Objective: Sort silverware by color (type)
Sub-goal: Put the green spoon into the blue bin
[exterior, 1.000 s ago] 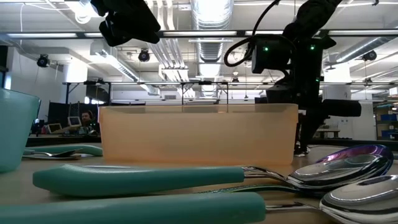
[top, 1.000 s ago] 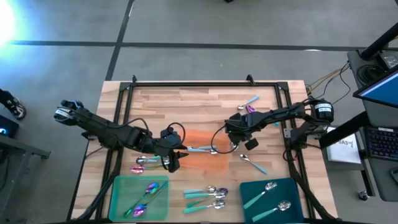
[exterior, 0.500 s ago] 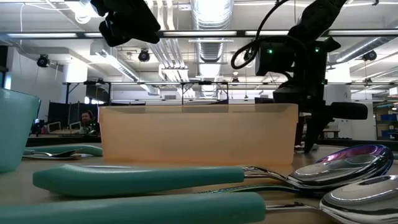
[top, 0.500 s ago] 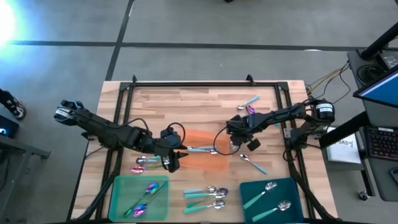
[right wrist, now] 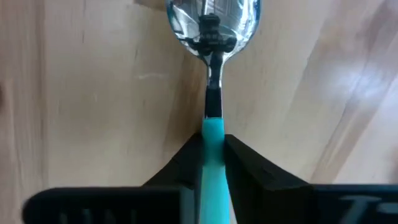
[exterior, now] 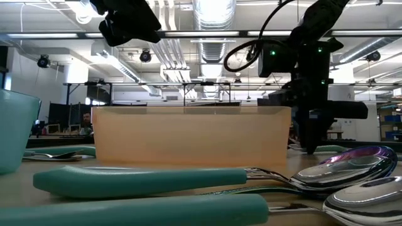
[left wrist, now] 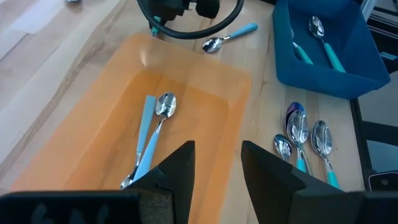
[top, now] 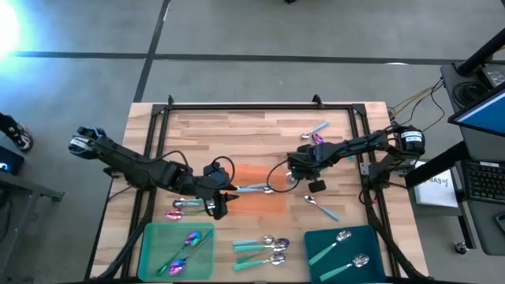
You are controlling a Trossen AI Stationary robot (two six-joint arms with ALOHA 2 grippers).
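The right gripper (right wrist: 212,163) was down at the table (top: 237,130), just right of the orange tray (top: 268,203). Its fingers (right wrist: 252,168) were pinched on the teal handle of a silver-bowled spoon (right wrist: 212,68), whose bowl lay against the bare wood ahead of the fingers. In the low view the gripper (exterior: 312,141) hung vertical beside the right end of the tray (exterior: 188,135).

The left gripper (left wrist: 214,165) hovered over the near-left end of the orange tray (left wrist: 112,130), fingers (left wrist: 267,168) spread and holding nothing. In the high view it (top: 222,201) sat at the tray's left edge.

Inside the orange tray lay two light-blue-handled spoons (left wrist: 151,140), crossed, bowls silver.

Other spoons observed:
- One loose spoon (top: 322,207) on the wood right of the tray, near the right gripper.
- Two spoons (top: 317,131) at the far right of the table, one with a purple-pink bowl.
- Several spoons (top: 183,208) on the wood just left of the left gripper.
- Green tray (top: 150,260), near left: purple-bowled spoons (top: 185,251) inside.
- Teal tray (top: 379,260), near right: two silver-bowled spoons (top: 339,251) inside.
- A cluster of teal-handled spoons (top: 262,251) on the wood between those two trays; they filled the foreground of the low view (exterior: 188,188).
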